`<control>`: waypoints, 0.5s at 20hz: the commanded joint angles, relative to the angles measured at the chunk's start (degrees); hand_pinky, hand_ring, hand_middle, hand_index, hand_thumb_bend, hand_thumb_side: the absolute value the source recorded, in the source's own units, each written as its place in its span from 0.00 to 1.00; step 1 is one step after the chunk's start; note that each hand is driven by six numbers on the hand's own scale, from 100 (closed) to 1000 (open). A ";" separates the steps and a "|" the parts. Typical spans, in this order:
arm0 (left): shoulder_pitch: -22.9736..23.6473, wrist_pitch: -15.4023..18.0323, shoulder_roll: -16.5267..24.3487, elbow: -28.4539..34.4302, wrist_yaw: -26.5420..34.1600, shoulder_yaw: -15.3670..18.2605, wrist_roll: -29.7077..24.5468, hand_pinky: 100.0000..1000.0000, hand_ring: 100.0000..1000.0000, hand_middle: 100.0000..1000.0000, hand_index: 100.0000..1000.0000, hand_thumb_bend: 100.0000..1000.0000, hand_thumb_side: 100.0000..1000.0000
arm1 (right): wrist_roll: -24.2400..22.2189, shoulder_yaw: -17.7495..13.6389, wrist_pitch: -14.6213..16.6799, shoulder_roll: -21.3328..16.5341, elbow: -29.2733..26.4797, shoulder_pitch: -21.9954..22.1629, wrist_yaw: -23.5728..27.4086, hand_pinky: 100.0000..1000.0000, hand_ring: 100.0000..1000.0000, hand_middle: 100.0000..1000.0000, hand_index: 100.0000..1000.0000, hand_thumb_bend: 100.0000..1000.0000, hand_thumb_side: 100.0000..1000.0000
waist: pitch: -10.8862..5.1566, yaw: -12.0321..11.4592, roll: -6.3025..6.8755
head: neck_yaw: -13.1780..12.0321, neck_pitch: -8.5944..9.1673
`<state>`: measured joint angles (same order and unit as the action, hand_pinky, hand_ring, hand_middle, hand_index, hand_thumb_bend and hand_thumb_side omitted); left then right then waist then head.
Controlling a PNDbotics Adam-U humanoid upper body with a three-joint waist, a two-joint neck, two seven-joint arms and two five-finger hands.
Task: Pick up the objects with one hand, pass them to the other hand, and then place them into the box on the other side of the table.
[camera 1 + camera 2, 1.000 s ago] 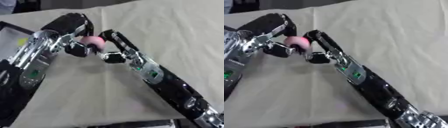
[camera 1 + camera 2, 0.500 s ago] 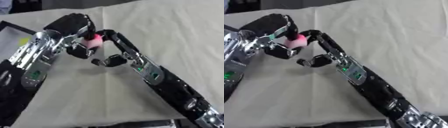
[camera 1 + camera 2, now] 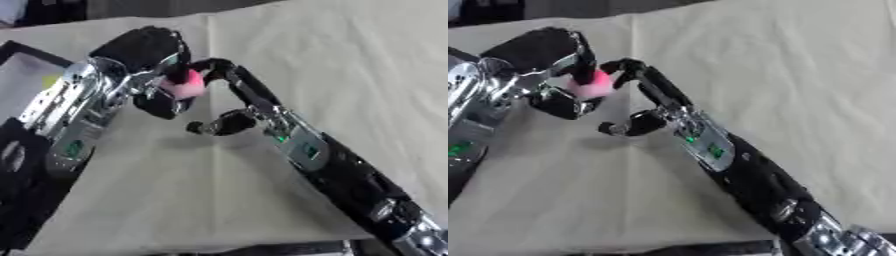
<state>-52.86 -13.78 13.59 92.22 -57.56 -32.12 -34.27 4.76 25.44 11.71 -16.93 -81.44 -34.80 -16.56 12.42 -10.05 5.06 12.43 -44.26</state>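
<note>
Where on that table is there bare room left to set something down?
The cloth-covered table is bare across its far right, beyond the right hand, and along the near edge between the two arms. It is crowded at upper left, where the left hand holds the pink object, beside the box.

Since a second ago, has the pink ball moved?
No. The pink ball has stayed about where it was, wrapped by the left hand, while the right hand lets go.

Pink ball in left hand fingers, right hand touching.
</note>
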 commanded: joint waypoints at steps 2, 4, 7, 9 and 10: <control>-0.18 -0.17 2.14 2.18 -1.00 1.69 -0.84 0.58 0.46 0.31 0.30 0.22 0.00 | 0.09 -0.54 -1.59 -0.53 -0.99 -0.90 -1.43 0.79 0.66 0.75 0.83 0.62 0.00 | -2.20 -0.22 0.44 | -0.35 0.14; 0.24 -0.46 2.68 2.68 -1.09 2.15 -1.15 0.58 0.46 0.31 0.30 0.22 0.00 | -0.11 -0.62 -2.47 -0.66 -0.98 -0.82 -1.87 0.79 0.66 0.76 0.84 0.62 0.00 | -2.23 -0.24 0.45 | -0.37 0.14; 0.44 -0.72 2.95 3.12 -1.08 2.36 -1.45 0.58 0.46 0.31 0.30 0.21 0.00 | -0.27 -0.66 -3.00 -0.73 -1.13 -0.78 -2.10 0.80 0.70 0.80 0.85 0.64 0.00 | -2.25 -0.25 0.45 | -0.38 0.14; 1.18 -1.34 4.02 4.06 -0.74 3.40 -1.03 0.57 0.46 0.31 0.30 0.20 0.00 | -0.60 -0.89 -3.99 -1.08 -0.52 -0.49 -2.64 0.81 0.71 0.82 0.86 0.65 0.00 | -2.30 -0.30 0.38 | -0.51 0.14; 1.56 -1.69 4.63 4.81 -0.25 3.93 -0.92 0.57 0.46 0.31 0.30 0.20 0.00 | -0.74 -0.97 -4.67 -1.18 -0.47 -0.48 -2.99 0.81 0.71 0.82 0.86 0.65 0.00 | -2.32 -0.28 0.35 | -0.58 0.14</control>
<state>-50.56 -15.04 16.47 95.49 -58.18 -29.56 -35.36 4.11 25.07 7.64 -17.19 -81.42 -34.69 -19.00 12.30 -10.24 5.06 12.11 -44.26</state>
